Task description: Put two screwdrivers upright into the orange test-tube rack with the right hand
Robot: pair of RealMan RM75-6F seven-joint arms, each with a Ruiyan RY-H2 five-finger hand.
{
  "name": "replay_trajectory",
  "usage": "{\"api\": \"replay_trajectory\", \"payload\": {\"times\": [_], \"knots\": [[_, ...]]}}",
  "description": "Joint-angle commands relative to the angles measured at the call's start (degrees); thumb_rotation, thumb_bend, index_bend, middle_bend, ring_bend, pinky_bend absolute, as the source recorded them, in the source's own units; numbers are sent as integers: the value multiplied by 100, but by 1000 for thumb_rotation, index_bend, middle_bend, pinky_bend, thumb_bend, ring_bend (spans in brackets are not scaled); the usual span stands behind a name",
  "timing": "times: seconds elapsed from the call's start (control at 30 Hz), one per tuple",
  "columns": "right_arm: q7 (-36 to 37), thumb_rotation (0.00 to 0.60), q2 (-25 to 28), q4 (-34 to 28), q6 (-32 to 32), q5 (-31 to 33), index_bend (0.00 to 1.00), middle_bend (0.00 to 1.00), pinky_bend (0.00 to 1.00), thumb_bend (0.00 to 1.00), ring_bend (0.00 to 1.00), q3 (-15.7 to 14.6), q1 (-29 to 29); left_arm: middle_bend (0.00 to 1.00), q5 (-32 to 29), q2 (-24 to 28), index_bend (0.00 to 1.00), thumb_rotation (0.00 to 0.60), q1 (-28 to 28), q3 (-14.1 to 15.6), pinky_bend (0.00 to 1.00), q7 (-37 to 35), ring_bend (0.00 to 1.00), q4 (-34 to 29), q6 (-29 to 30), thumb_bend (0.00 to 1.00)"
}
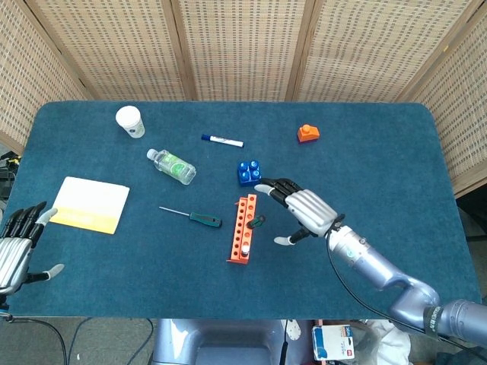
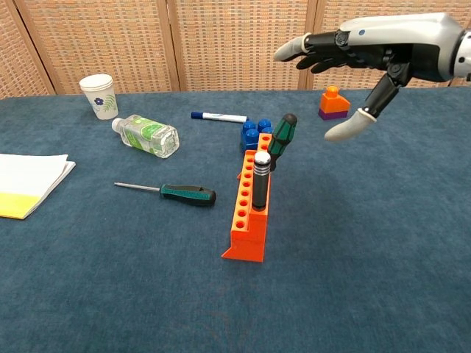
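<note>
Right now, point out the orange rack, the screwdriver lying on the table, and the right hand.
orange rack [image 2: 246, 220]: chest view, on its near front wall.
screwdriver on the table [image 2: 190, 194]: chest view, on its green and black handle.
right hand [image 2: 383, 55]: chest view, on the palm.

No legible text or labels anywhere.

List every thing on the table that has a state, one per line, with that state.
Orange rack: standing on the table, two screwdrivers in it.
Black-handled screwdriver: upright in the rack.
Green-handled screwdriver: in the rack, leaning.
Third screwdriver: lying flat on the table.
Bottle: on its side.
Paper cup: upright.
Marker: lying flat, capped.
Right hand: open, holding nothing, raised away from the rack.
Left hand: open, holding nothing.
</note>
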Motion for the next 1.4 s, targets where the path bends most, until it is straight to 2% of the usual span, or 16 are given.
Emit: {"api": "replay_trajectory", "payload": {"times": [0.03,0.2,0.7,1.4], "knots": [[-140,600,-152,243,29,146,0,0,0,58,0,-8,-12,0,-12,-9,0,600,-4,-1,0,21,0,-6,-11,0],[-255,600,-359,540,-15,313,0,0,0,37,0,39,56,0,-59,-23,0,600,-17,-18,0,52,0,-4,-40,0],[-463,600,-709,857,-267,698,0,0,0,36,0,157,280,0,-147,-23,0,600,-37,-49,0,25,0,20,-90,0],[-585,600,-872,893,-416,1001,0,0,0,37,0,331,471,0,-195,-9,0,600,-43,-72,0,-9,0,17,-102,0]]}}
